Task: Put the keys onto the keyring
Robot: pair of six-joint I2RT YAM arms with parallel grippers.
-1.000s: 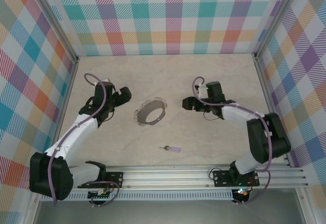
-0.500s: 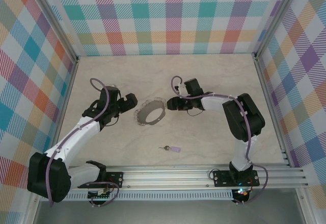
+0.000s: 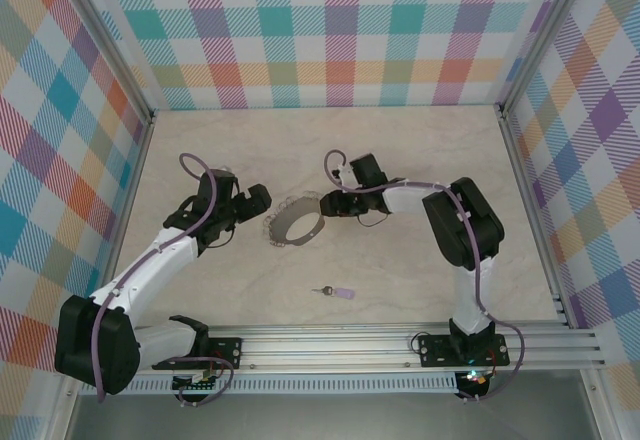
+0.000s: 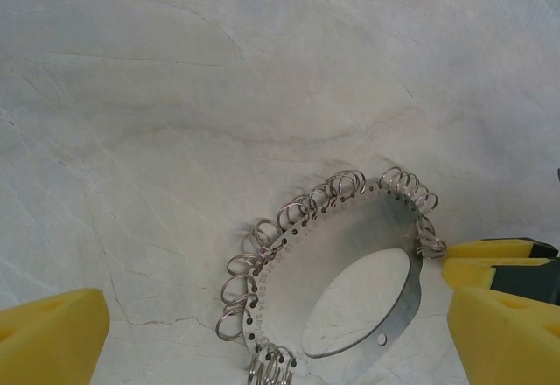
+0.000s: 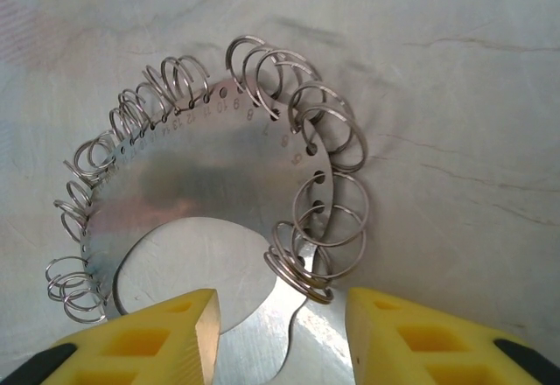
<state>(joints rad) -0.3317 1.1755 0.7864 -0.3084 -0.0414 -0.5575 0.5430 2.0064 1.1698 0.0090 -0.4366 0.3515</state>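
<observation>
Closing in: right pincer (image 5: pixel 280 315) reached keyring (image 5: pixel 175 184) rim, jaws straddling, ungripped; left pincer (image 3: pixel 262 205) released, wide.

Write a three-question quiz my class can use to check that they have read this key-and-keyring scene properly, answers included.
1. True or false: the keys lie inside the keyring.
2. What sits between the fingers of the right gripper? A) the keys B) the keyring's rim C) nothing
3. Fill the gap: the jaws of the left gripper stand wide ____.
Key: 1 false, they lie on the table, well apart from the keyring. 2 B. 3 open.
</observation>
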